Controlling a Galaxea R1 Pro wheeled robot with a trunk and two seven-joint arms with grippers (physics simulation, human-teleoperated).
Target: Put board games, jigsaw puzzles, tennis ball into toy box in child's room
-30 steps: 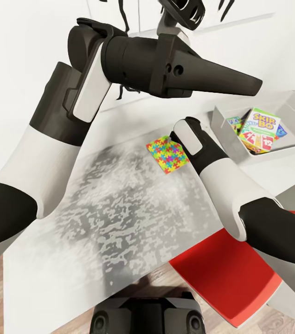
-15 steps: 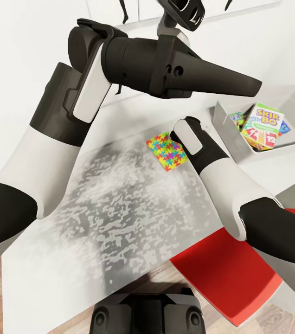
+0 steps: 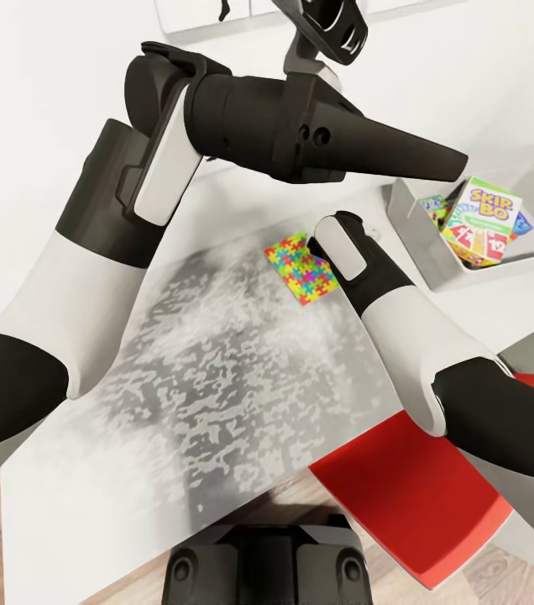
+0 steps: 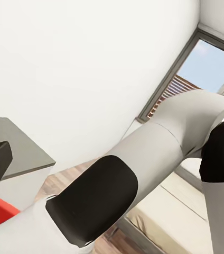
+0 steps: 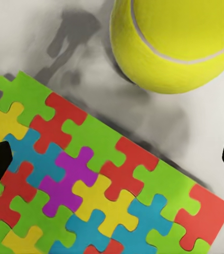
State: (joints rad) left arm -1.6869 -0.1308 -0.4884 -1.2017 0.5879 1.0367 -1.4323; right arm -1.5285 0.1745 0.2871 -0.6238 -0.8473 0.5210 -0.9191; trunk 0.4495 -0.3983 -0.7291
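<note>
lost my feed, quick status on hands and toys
Right hand open, low over the puzzle, ball beside it on the table. Left hand state unclear. SKIP-BO game already in the bin.

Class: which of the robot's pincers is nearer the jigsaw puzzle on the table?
Right. The right pincer hangs directly over the jigsaw puzzle, next to the tennis ball. The left pincer is raised high toward the wall.
</note>
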